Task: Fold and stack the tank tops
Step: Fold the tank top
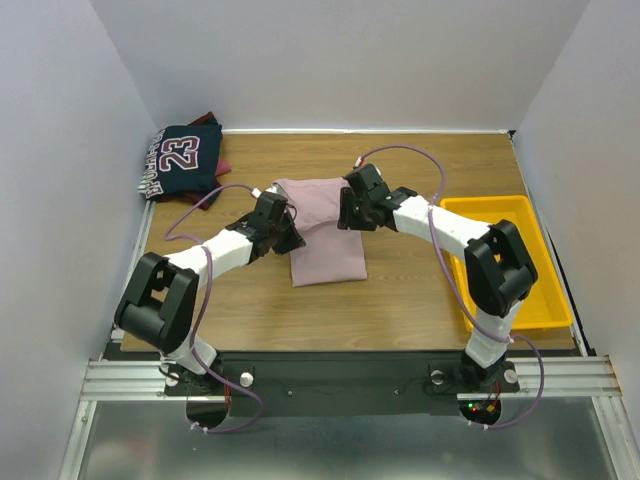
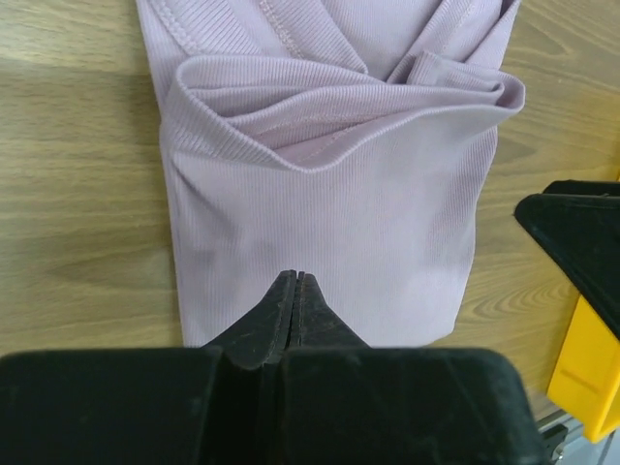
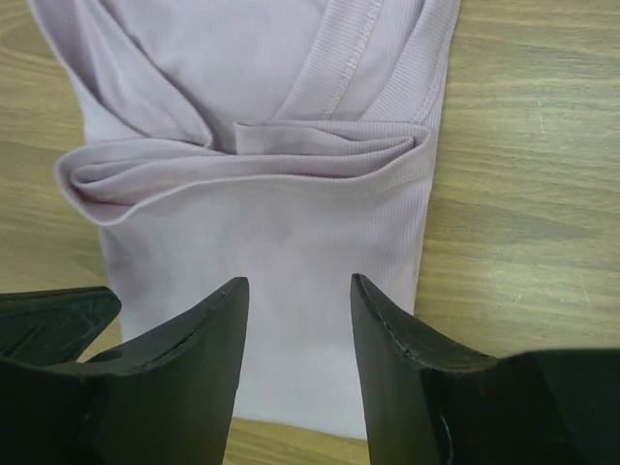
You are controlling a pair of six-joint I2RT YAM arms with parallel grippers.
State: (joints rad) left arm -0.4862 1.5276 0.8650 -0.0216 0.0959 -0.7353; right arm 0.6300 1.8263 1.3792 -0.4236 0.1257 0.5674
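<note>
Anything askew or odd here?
Yes. The pink tank top in the middle is folded, but its upper layer's edge gapes in a loose, puffed loop instead of lying flat. The navy "23" top lies folded on a stack in the far left corner, riding up the wall. Nothing looks spilled or damaged.

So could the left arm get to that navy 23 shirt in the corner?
Probably yes: the navy "23" tank top lies on its side, and nothing stands between it and the left tool.
</note>
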